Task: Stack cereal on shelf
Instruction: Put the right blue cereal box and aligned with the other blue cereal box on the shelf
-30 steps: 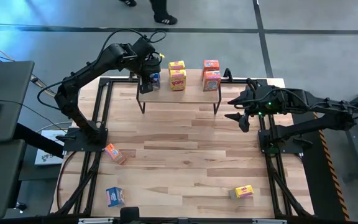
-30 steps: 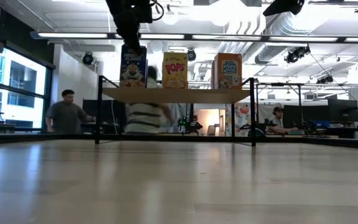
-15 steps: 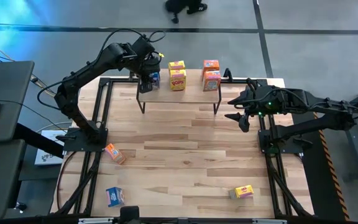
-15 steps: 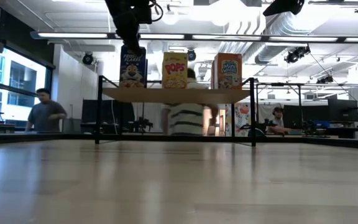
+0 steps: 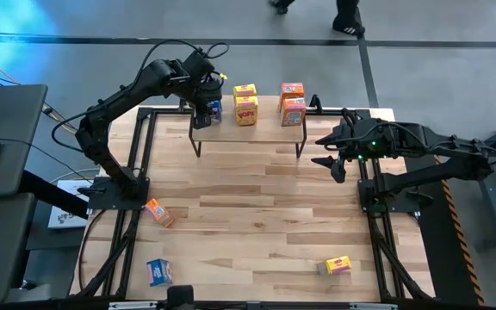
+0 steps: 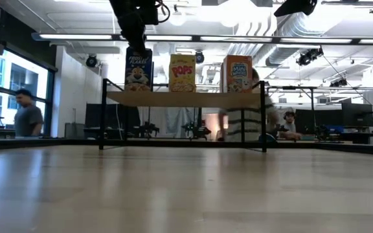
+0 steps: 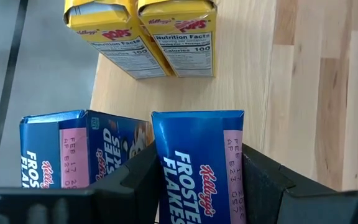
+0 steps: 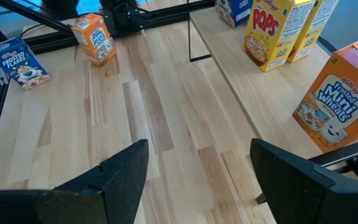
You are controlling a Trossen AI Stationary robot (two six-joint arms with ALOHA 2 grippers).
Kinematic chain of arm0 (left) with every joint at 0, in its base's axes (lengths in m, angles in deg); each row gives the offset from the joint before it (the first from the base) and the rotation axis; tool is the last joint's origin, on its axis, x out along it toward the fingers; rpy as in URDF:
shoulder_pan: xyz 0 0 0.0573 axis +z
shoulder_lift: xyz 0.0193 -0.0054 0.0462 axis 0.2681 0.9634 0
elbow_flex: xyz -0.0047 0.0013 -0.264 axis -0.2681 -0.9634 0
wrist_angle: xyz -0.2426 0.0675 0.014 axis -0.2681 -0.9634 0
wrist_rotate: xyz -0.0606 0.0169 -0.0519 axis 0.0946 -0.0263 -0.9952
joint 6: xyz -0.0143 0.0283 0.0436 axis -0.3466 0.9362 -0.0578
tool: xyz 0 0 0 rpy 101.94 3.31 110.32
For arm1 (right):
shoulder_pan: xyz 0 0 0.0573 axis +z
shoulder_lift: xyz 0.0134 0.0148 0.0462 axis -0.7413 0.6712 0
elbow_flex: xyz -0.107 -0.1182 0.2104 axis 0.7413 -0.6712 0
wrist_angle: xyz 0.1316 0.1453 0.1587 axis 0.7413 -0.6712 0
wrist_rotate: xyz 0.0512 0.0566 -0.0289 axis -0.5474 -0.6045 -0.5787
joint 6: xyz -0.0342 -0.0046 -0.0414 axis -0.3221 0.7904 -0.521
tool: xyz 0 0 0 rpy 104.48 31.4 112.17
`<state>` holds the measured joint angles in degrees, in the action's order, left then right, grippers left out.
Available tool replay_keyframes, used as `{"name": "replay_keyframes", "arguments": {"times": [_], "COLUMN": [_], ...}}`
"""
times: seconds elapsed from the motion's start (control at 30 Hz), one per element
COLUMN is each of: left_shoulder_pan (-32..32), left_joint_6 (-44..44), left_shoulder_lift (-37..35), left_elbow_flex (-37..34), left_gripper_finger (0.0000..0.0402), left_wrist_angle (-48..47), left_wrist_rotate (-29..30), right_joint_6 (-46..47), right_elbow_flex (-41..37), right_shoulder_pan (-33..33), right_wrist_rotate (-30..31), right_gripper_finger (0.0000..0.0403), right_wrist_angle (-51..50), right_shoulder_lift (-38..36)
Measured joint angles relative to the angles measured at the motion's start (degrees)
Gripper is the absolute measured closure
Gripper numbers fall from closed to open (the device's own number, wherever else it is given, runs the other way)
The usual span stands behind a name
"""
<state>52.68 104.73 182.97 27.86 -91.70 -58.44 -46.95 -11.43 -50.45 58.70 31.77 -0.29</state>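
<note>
Left gripper is pinching a blue Frosted Flakes box at the shelf's left end; right gripper is hovering beside the shelf, fingers spread.

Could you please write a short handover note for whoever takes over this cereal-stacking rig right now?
Left gripper: shut on a blue cereal box, holding it at the left end of the shelf beside a second blue box.
Right gripper: open, holding nothing, waiting off the shelf's right end.
Done: two yellow boxes and two orange-red boxes stand on the shelf, plus the blue pair.
Left: release the held blue box, then fetch three from the table: an orange-red box, a blue box and a yellow box.
</note>
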Motion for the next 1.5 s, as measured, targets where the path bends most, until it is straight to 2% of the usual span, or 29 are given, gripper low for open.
{"name": "replay_keyframes", "arguments": {"times": [0.93,1.5], "left_shoulder_pan": [0.37,0.37], "left_joint_6": [-0.52,-0.08], "left_shoulder_lift": [1.36,1.49], "left_elbow_flex": [-0.02,-0.02], "left_gripper_finger": [0.0239,0.0190], "left_wrist_angle": [0.50,0.42], "left_wrist_rotate": [-0.21,2.09], "right_joint_6": [0.01,0.01], "right_elbow_flex": [0.00,0.00], "right_shoulder_pan": [0.02,0.02], "right_wrist_rotate": [0.00,0.01], "right_gripper_finger": [0.0128,0.0128], "right_wrist_angle": [0.00,0.00], "right_shoulder_lift": [-0.02,-0.02]}}
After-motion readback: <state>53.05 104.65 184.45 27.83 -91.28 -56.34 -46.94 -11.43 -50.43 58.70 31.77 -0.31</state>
